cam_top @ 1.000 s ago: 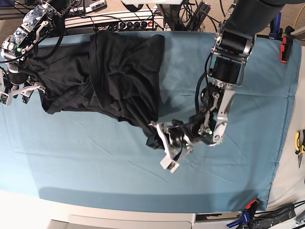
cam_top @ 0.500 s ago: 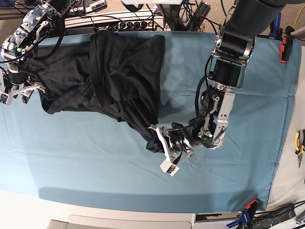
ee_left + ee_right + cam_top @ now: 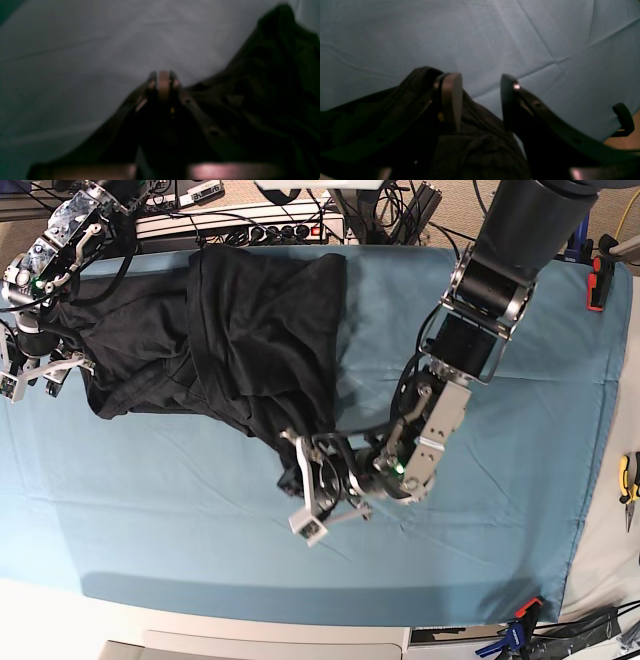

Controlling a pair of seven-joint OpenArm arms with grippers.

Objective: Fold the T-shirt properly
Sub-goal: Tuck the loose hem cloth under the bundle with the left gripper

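Observation:
The black T-shirt (image 3: pixel 250 330) lies crumpled at the back left of the teal table cloth (image 3: pixel 500 530); no graphic shows. My left gripper (image 3: pixel 293 480) is well above the cloth at the shirt's lower corner. In the blurred left wrist view its fingertips (image 3: pixel 163 82) are pressed together, with dark shirt fabric (image 3: pixel 262 100) beside and under them. My right gripper (image 3: pixel 35 375) is at the shirt's left edge. In the right wrist view it (image 3: pixel 480 100) is open, with shirt fabric (image 3: pixel 470 150) under its left finger and between the finger bases.
A power strip (image 3: pixel 240 225) and cables lie behind the table's back edge. A red clamp (image 3: pixel 600 280) sits at the back right, pliers (image 3: pixel 628 480) at the right edge, and a blue clamp (image 3: pixel 520 630) at the front right corner.
My left gripper has moved a little toward the left of the base view, carrying the shirt's lower corner with it. The right arm has not moved.

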